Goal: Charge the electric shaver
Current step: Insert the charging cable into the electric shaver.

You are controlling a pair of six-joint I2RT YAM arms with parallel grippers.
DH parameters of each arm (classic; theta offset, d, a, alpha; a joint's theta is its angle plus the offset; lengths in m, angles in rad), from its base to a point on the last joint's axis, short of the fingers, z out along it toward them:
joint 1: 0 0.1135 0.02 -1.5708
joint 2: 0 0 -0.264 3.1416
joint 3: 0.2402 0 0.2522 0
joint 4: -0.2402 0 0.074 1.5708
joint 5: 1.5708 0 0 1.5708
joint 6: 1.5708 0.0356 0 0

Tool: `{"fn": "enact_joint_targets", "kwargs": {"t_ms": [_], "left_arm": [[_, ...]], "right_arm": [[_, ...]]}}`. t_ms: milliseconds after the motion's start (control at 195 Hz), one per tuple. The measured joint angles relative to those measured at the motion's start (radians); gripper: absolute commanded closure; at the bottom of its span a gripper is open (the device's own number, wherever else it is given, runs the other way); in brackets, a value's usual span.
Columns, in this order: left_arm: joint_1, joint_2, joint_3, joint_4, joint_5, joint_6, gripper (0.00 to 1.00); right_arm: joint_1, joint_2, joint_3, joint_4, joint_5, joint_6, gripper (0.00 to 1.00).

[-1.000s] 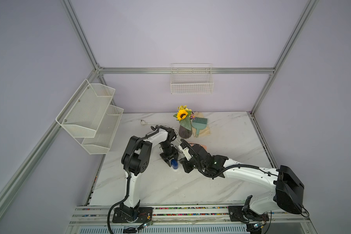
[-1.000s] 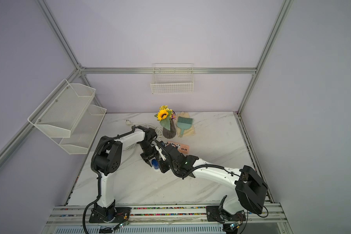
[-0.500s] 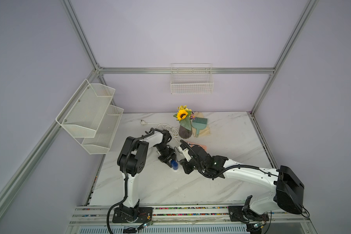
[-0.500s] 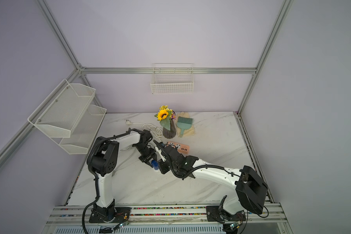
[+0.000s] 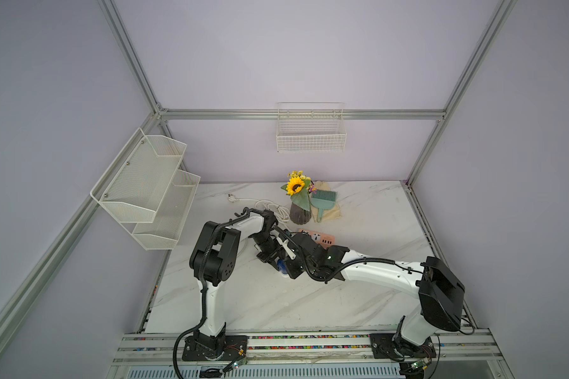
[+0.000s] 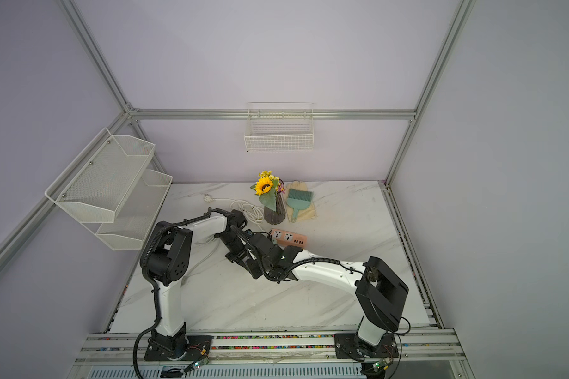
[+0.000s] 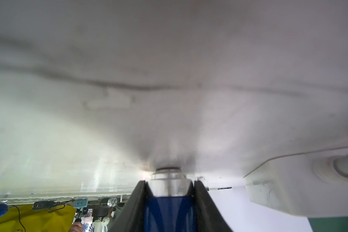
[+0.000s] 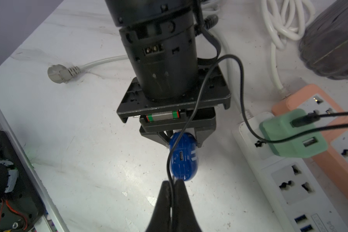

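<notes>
A: Where is the shaver?

B: The shaver (image 8: 184,158) stands with its silver head against the bench (image 8: 88,140), gripped on both sides by the left hand (image 7: 170,182).

A: And the right hand?

B: The right hand (image 8: 172,185) is pinched closed on a black cable (image 8: 240,80), just before the shaver's port end. The cable runs off to a green adapter (image 8: 285,136) near that hand.

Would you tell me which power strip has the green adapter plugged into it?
The white strip, with the adapter at its end; the pink strip's sockets are free.
</notes>
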Motion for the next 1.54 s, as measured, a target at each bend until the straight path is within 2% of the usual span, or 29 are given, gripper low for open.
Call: {"fn": "enact_joint_targets", "kwargs": {"t_ms": [231, 615, 1538], "left_arm": [[0.0, 0.0, 0.001, -0.006, 0.0, 0.003, 0.77], [0.0, 0.018, 0.032, -0.021, 0.005, 0.005, 0.81], [0.0, 0.031, 0.051, -0.033, 0.002, 0.016, 0.82]], "right_arm": [[0.006, 0.08, 0.098, -0.066, 0.024, -0.053, 1.0], [0.006, 0.143, 0.171, -0.156, 0.027, -0.139, 1.0], [-0.001, 0.211, 0.271, -0.223, 0.052, -0.231, 1.0]]}}
